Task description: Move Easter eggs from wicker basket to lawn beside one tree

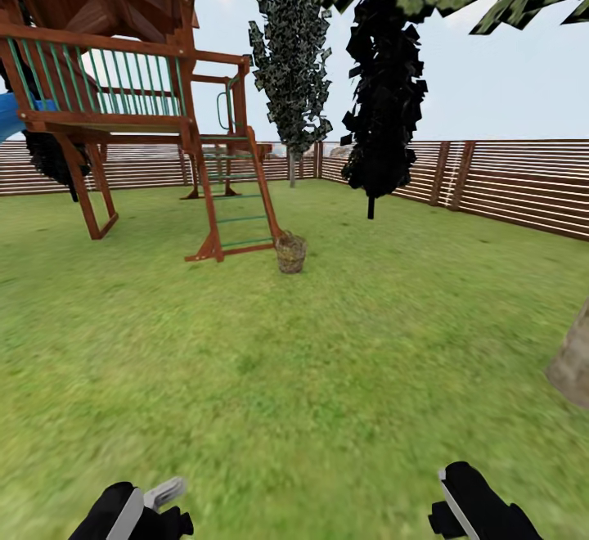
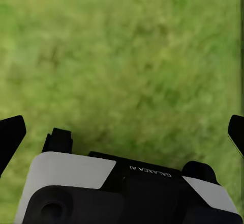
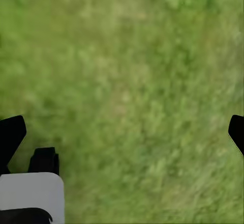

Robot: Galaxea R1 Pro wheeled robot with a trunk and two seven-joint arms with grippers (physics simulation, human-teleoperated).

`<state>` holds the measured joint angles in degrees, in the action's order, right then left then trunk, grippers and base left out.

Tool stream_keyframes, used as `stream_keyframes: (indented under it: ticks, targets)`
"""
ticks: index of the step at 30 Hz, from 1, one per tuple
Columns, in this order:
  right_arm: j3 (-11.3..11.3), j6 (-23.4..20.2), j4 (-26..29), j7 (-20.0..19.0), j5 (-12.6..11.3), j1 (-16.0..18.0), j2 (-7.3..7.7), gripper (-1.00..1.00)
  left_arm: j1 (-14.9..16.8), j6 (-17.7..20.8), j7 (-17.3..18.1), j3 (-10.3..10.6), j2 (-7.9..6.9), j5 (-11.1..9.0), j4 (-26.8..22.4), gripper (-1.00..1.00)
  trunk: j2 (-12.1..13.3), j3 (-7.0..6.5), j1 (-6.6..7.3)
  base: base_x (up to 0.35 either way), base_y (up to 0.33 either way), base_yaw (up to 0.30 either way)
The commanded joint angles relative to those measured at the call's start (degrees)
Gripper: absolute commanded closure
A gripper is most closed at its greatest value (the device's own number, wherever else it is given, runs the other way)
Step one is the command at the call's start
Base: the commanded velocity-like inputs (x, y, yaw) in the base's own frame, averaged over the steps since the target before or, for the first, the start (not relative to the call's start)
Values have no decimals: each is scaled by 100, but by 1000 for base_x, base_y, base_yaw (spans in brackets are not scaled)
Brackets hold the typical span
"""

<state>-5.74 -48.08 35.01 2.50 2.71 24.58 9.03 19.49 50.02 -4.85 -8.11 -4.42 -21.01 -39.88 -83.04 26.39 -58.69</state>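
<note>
Lawn (image 1: 327, 360): we see green grass with yellowish mottling running from our arms out to the fence.
Wicker basket (image 1: 290, 253): we find it standing upright on the grass at about 12 o'clock in the head view, well ahead of both arms, just beside the foot of the ladder. It is too small for us to tell what lies inside.
Play structure (image 1: 106, 74): brown wooden tower with green railings at 11 o'clock; its ladder (image 1: 237, 204) leans down toward the basket.
Narrow dark trees (image 1: 380, 98): two of them at 12 to 1 o'clock, near the fence and beyond the basket.
Tree (image 1: 573, 364): we see a pale grey-brown trunk cut off by the edge at 3 o'clock, with light green leaves overhead at 1 o'clock.
Fence (image 1: 507, 180): slatted brown wood along the far side and the right side.
Left gripper (image 2: 122, 132): low at 7 o'clock in the head view; in the left wrist view its fingers are spread wide over bare grass, with nothing between them.
Right gripper (image 3: 122, 132): low at 5 o'clock in the head view; in the right wrist view its fingers are spread wide over grass, holding nothing.
</note>
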Motion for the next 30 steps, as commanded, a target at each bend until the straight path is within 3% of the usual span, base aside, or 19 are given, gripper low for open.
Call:
stream_keyframes:
  ticks: [1,30]
  targets:
    - [-33,-31,7,1,19,3,8,-100,2,26,-51,-6,0,-61,-7,-100,-3,7,-4,350,0,0]
    - [-39,-32,8,-1,19,3,3,-100,2,26,-51,-6,-5,-61,-11,-100,-3,7,-4,350,0,0]
